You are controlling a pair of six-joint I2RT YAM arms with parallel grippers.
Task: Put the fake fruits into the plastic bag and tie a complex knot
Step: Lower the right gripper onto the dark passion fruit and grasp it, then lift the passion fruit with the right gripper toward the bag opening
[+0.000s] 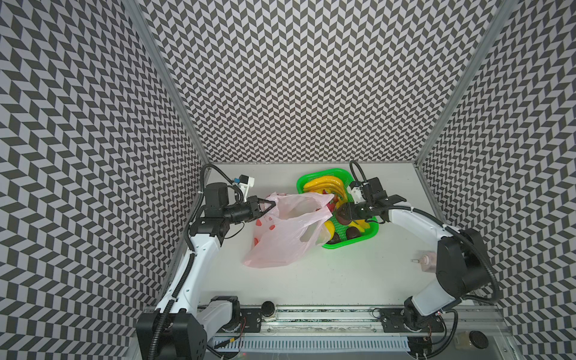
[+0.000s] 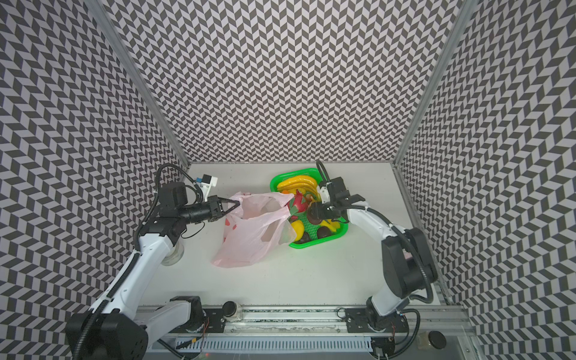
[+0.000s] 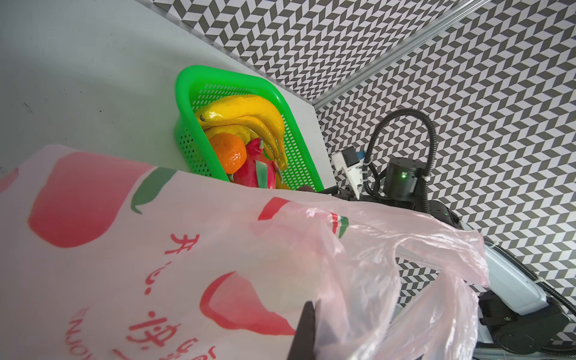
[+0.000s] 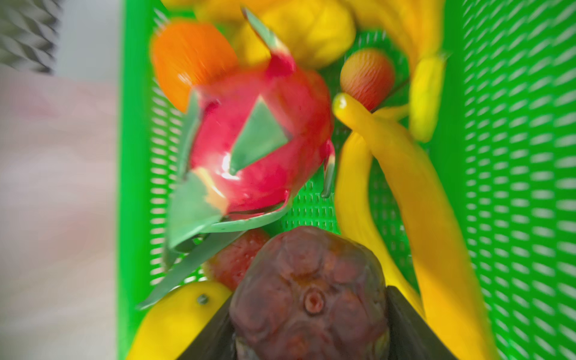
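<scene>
L claw holds up the plastic bag [image 1: 290, 237], hanging w/ mouth open twd the green basket [image 1: 349, 244] and overlapping its rim. I see bananas [image 1: 324, 184] & dragon fruit [image 4: 265, 149] in the basket. L claw [image 1: 271, 204] is pinched together on the bag edge. R claw [image 1: 343, 209] is clamped on the dark ball [image 4: 311, 296] over the basket.

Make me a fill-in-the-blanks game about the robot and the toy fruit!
1. The left gripper pinches the pink ___.
2. The right gripper grips a brown fruit over the green ___.
3. The bananas lying in it are coloured ___.

Missing words: bag; basket; yellow.
</scene>
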